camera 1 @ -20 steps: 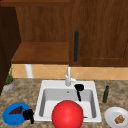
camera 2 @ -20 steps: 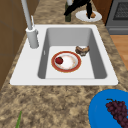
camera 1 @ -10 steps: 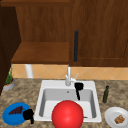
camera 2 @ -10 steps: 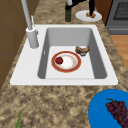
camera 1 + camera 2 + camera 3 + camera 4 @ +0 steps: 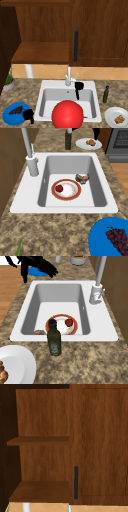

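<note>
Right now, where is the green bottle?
The green bottle stands upright on the counter just right of the sink, in the front view. The white plate with food on it lies in front of it, nearer the camera.

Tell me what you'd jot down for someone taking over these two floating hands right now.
Left hand: open, fingers straight, holding nothing, at the edge of the blue plate with grapes.
Right hand: in the air by the faucet, over the sink.
In the sink: a red-rimmed plate with a small red fruit, and a brown food piece beside it.
On the counter to the right: bottle and white plate.
</note>
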Robot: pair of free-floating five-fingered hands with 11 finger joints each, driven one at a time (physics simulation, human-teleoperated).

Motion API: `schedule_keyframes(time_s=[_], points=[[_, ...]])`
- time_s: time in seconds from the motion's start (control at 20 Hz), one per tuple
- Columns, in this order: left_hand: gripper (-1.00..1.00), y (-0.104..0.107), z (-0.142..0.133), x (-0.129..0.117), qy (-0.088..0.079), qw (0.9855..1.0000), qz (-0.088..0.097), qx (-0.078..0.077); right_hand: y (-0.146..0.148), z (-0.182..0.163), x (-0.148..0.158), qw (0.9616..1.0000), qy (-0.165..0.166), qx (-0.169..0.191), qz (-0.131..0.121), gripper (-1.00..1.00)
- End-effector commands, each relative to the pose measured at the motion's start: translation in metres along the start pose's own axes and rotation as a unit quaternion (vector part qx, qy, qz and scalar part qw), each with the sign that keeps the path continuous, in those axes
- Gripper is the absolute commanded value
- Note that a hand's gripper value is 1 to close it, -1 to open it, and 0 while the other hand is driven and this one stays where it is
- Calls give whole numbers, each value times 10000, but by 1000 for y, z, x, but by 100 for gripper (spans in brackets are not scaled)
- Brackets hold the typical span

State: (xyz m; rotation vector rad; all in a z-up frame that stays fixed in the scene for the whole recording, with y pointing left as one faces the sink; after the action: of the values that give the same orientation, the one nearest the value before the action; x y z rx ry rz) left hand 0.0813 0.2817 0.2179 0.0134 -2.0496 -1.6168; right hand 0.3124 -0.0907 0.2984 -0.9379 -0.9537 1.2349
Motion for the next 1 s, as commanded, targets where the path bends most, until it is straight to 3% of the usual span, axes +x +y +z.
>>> schedule_keyframes(time_s=[0.0,0.95], points=[[0,0,0,0,0,10000,0,0,-3,13,1,9976,181,-76,-670,-100],[0,0,0,0,0,10000,0,0,-25,78,3,9887,605,-14,-1373,-100]])
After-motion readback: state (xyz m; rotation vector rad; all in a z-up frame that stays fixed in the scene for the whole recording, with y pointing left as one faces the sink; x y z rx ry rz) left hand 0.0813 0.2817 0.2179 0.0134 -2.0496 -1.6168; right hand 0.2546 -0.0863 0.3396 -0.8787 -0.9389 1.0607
